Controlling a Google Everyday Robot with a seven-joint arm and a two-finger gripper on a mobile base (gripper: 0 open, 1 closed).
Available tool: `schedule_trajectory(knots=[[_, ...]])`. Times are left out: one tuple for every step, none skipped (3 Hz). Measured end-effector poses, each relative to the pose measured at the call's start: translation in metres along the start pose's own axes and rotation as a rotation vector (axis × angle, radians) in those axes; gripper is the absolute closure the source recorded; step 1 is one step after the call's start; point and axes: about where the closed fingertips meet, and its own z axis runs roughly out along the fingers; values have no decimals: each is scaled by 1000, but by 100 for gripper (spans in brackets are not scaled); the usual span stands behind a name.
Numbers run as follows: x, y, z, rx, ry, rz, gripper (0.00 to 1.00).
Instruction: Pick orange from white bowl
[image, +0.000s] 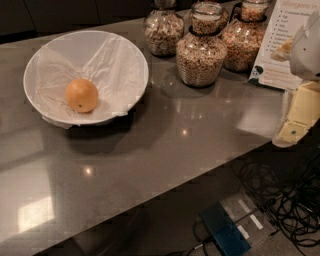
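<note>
The orange (81, 95) lies inside the white bowl (127, 47), left of the bowl's middle, on crumpled white paper. The bowl stands on the grey counter at the far left. My gripper (297, 119), a pale yellow part under a white arm housing, is at the right edge of the view, over the counter's right end. It is far to the right of the bowl and holds nothing that I can see.
Three glass jars of cereal (201, 50) stand at the back of the counter (190, 130), right of the bowl. A printed sign (282, 40) leans behind the gripper. Below the counter's front edge are black cables (290, 200) and a blue box (227, 232) on the floor.
</note>
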Motion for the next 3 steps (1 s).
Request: schedule_trajectory(knots=[[-1,-1,0,3,-2,-2,0],[-46,-4,10,3,-52,-82,0],[-102,-6,17,-2,-99,-201,0]])
